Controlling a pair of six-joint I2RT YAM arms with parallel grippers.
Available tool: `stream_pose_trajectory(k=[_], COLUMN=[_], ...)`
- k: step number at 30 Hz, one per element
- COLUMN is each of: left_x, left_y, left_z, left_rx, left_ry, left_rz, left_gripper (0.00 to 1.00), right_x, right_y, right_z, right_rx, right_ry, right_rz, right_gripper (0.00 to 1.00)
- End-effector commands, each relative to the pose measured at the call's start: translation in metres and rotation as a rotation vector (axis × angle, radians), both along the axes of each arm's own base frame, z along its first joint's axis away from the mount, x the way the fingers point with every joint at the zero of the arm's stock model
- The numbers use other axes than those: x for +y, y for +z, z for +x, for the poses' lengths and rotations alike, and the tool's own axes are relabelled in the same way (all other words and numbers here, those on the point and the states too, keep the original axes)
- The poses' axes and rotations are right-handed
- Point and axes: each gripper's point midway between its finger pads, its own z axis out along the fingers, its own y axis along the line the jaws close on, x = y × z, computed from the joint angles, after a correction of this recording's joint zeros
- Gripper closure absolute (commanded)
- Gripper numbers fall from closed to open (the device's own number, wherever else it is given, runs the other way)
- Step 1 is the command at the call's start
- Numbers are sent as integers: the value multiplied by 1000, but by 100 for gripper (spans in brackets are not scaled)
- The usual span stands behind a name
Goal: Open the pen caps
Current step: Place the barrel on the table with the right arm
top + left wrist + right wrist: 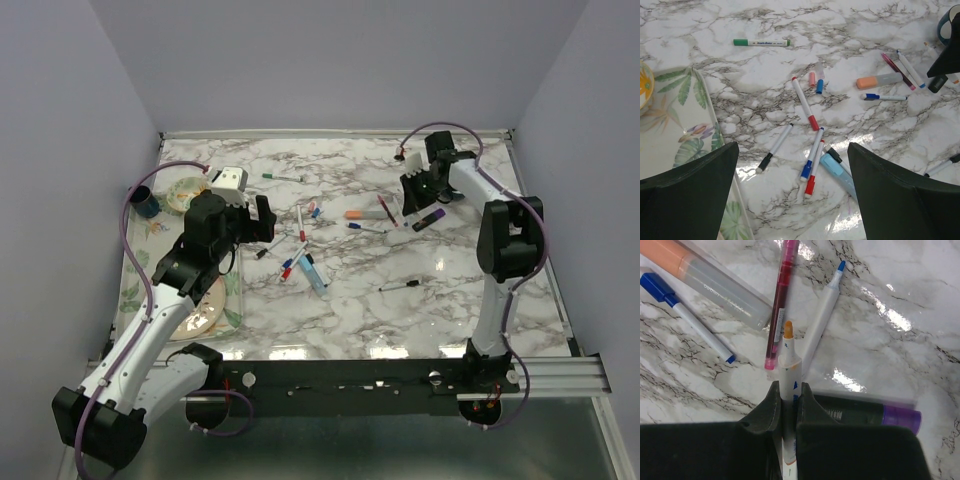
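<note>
Gripping the orange-tipped pen (788,360), tip bare, the right end effector (788,395) was closed; the left end effector (792,147) gaped open. Judgement: pull pen caps (813,122) straight along the barrel.

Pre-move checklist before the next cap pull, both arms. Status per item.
1. Right gripper shut on orange-tipped pen: ok.
2. That pen's tip bare, cap off: ok.
3. Where its cap ended up: cannot tell.
4. Left gripper open and empty: ok.
5. Black-capped pen lying apart from the other pens, free to grab: ok.
6. Blue-capped pen and red-capped pen separated: not ok, they lie side by side, touching.
</note>
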Motion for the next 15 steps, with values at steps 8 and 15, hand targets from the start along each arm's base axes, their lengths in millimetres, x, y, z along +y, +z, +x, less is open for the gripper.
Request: stream_pose_trajectory(k=[8, 15], left_x=[5, 6], left_y=[-1, 0], left_z=[2, 3], left_rx=[-9, -13], left_ry=[15, 19], left_rz=[22, 25], left_gripper=[1, 1], right_x=[4, 8], right_y=[-11, -24], right_z=[16, 17], right_rx=[63, 112], right_ry=[-11, -14], right_rz=[9, 21], right_gripper=[86, 81])
